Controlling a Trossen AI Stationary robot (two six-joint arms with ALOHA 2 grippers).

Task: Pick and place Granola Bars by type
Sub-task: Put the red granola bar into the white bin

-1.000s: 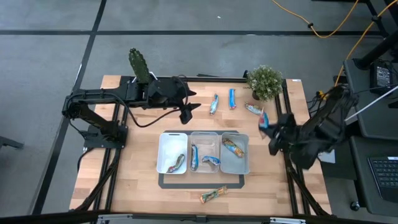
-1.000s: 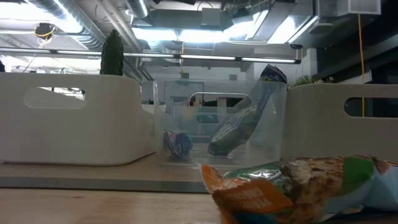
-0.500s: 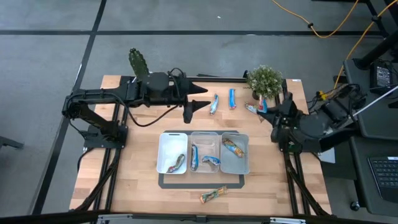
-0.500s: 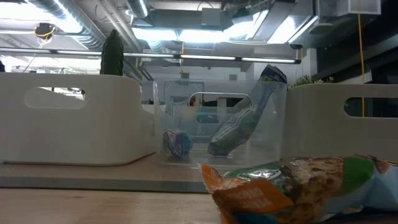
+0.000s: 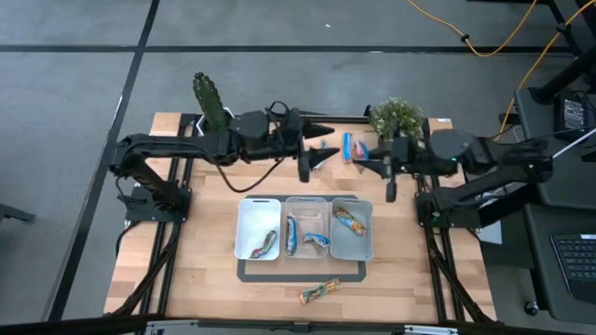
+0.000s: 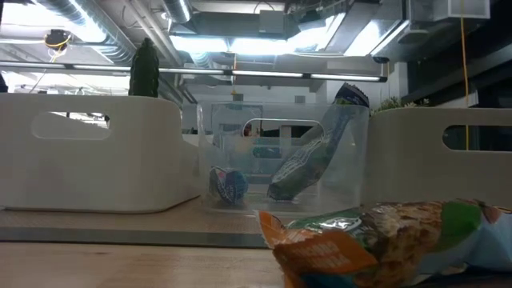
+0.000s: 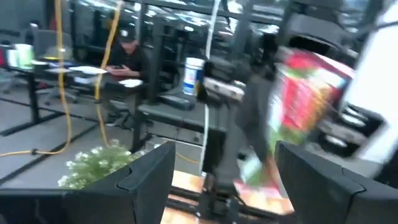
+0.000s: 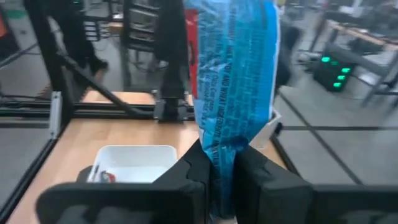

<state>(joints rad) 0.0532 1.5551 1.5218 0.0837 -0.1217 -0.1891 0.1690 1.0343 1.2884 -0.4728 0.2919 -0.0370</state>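
blue-wrapped granola bar (image 8: 231,93) is pinched at its lower end in my right claw (image 8: 222,167), held above the table's far side (image 5: 410,270) just behind the three trays (image 5: 304,229). my left claw (image 5: 315,158) is spread and holds nothing, hanging over the far edge close to two loose bars (image 5: 347,146). bars lie in each tray: one in the left, two in the clear middle one, one in the right. one greenish-gold bar (image 5: 318,291) lies alone on the near side of the table
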